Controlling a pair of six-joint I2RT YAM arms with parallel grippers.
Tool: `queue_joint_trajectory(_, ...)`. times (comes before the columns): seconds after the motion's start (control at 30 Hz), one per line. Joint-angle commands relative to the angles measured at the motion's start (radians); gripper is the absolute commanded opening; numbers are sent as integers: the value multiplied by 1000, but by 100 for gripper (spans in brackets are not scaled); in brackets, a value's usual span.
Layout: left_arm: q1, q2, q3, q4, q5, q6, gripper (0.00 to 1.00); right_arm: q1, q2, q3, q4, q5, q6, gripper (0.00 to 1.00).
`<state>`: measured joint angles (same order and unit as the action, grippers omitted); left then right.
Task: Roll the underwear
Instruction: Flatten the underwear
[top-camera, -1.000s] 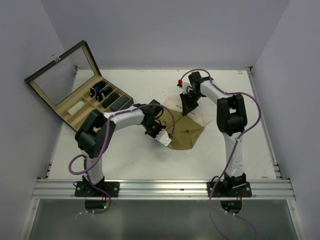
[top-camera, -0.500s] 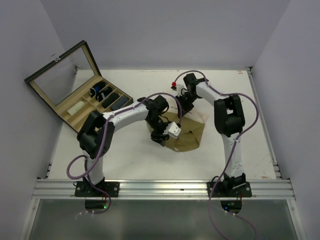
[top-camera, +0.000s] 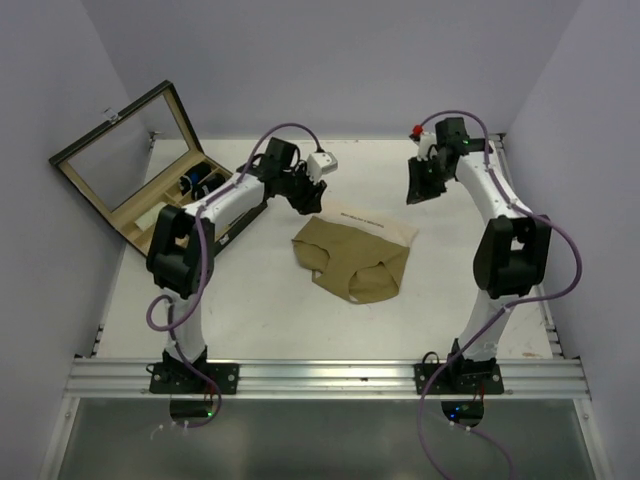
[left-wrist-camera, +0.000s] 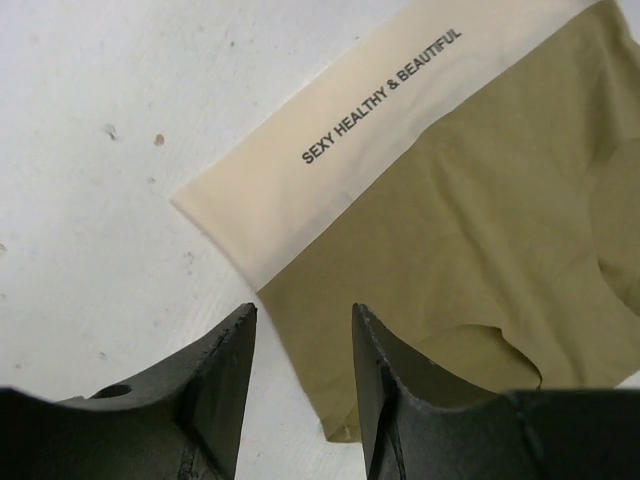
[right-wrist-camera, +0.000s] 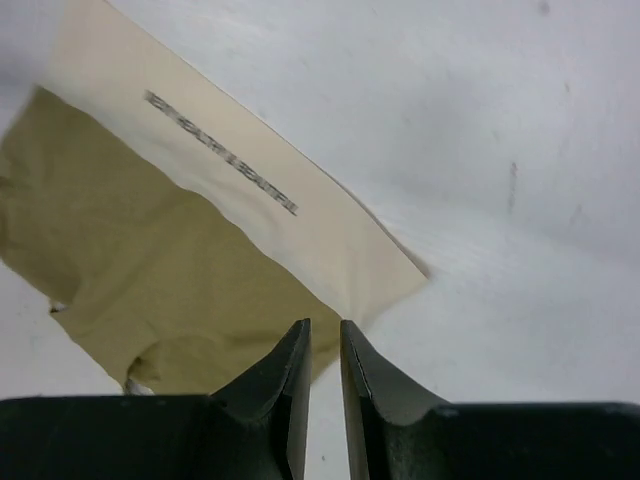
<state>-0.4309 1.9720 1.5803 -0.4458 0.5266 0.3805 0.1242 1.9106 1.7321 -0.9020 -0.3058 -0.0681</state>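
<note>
The olive underwear (top-camera: 355, 258) lies spread flat mid-table, its cream waistband (top-camera: 372, 222) toward the back. In the left wrist view the underwear (left-wrist-camera: 490, 220) shows the waistband's black lettering. My left gripper (top-camera: 300, 197) hovers above the garment's back-left corner; its jaws (left-wrist-camera: 303, 318) stand open and hold nothing. My right gripper (top-camera: 417, 188) hangs above and behind the back-right corner. In the right wrist view the right gripper (right-wrist-camera: 324, 328) shows a narrow gap with nothing in it, above the edge of the underwear (right-wrist-camera: 170, 270).
An open wooden box (top-camera: 150, 222) with a glass lid and divided compartments holding dark rolls sits at the back left. White walls close in the table on three sides. The arm bases stand on the near rail (top-camera: 320, 378).
Both grippers have let go of the underwear and risen toward the back of the table, right one rightward. The garment now lies flatter and spread out.
</note>
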Motion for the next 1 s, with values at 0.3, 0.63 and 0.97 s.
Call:
queue_joint_trajectory(0.3,-14,42,-135,254,-286,-258,47,-89,125,-167,-40,59,111,22)
queue_joint_trajectory(0.63,-40,-143,-336,268,-40,-103,51,-95,188,-144,-43,36,155,35)
queue_joint_trajectory(0.97,-374,-168,-289,305,-175,-325,45,-153,240,-120,-34,-56,194,22)
